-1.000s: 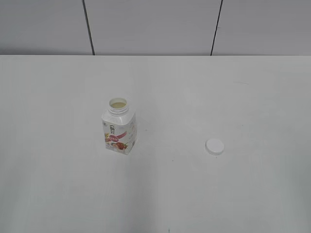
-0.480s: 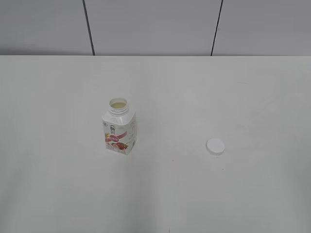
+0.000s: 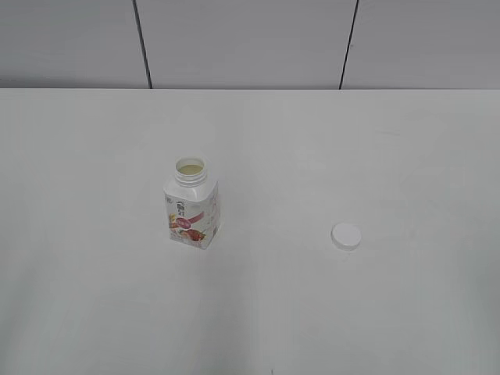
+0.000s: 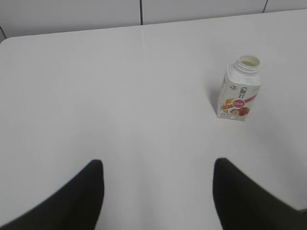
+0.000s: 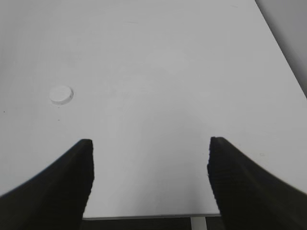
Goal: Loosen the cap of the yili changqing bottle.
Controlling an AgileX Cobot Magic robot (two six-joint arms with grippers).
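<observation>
White table (image 3: 391, 141); bottle (image 3: 192, 205) uncapped, central.

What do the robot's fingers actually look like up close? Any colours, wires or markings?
Only the fingers show. The left gripper has two plain black fingers, broad at the base and rounded at the tips. The right gripper looks the same, matte black. No cables, markings or arm casings are visible, and the exterior view shows no arm.

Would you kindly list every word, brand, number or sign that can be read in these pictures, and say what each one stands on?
Bottle, front label: dark print at the top and a pink-red band with pale characters lower down, all too small and blurred to read.
Cap: plain white, no text visible.
Table and wall panels: no writing.
Nothing can be quoted legibly.
</observation>
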